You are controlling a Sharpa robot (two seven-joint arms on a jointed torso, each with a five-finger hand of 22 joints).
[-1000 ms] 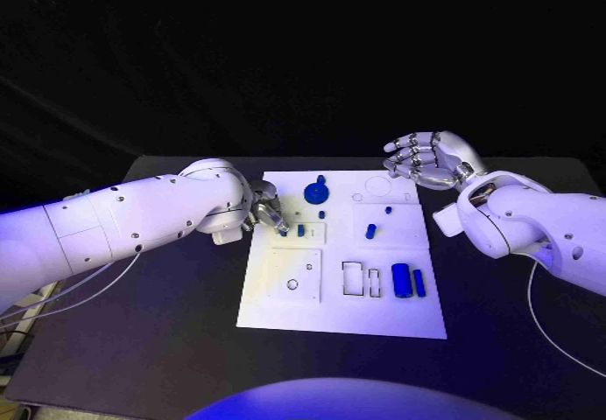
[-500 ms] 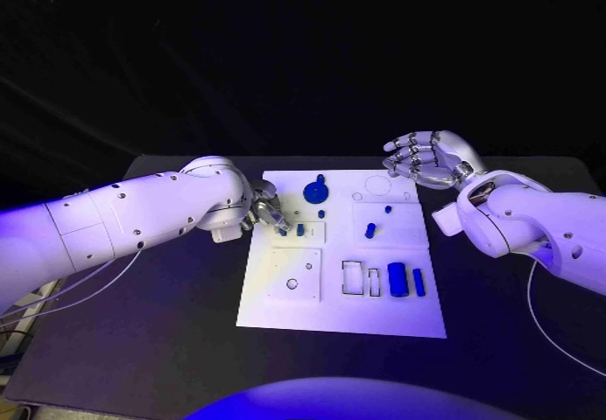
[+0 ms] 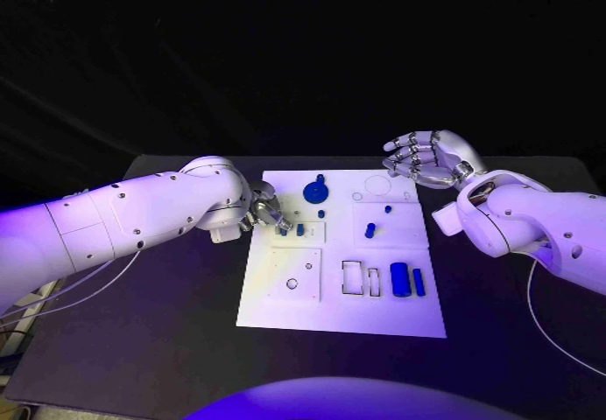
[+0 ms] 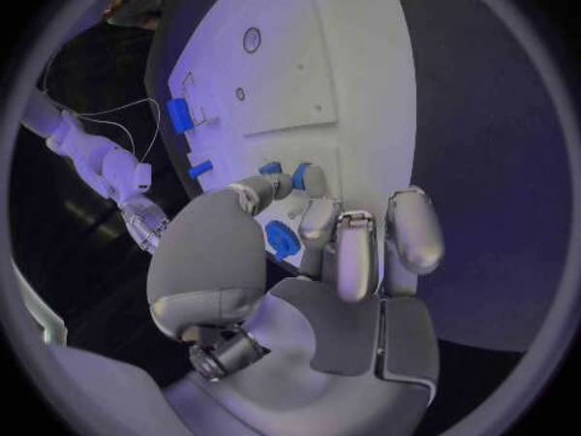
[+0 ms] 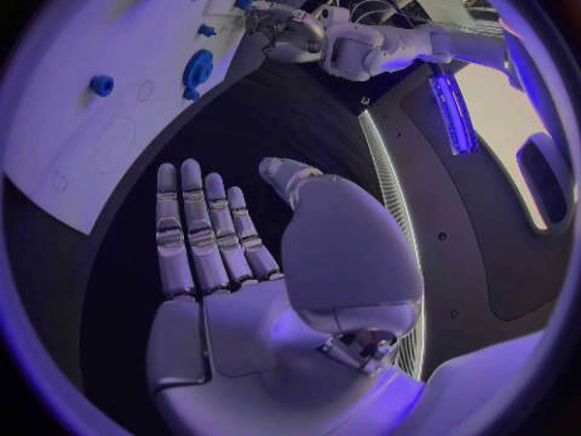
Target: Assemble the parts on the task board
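Observation:
The white task board (image 3: 328, 306) lies mid-table. My left hand (image 3: 268, 213) is at the board's left edge near its far end. In the left wrist view my left hand (image 4: 318, 252) hovers over a small blue part (image 4: 299, 173) on the board (image 4: 351, 77), nearly closed and holding nothing. That part (image 3: 285, 231) sits beside another small blue piece (image 3: 300, 229). A round blue part (image 3: 316, 191) lies just beyond. My right hand (image 3: 429, 157) hovers past the board's far right corner, fingers spread and holding nothing; its wrist view shows the flat palm of my right hand (image 5: 230, 252).
Two blue blocks (image 3: 400, 279) (image 3: 418, 281) lie on the board's right side beside rectangular slots (image 3: 352, 277). A blue peg (image 3: 370, 231) and a small blue dot (image 3: 388, 209) lie mid-board. Black table (image 3: 151, 350) surrounds the board.

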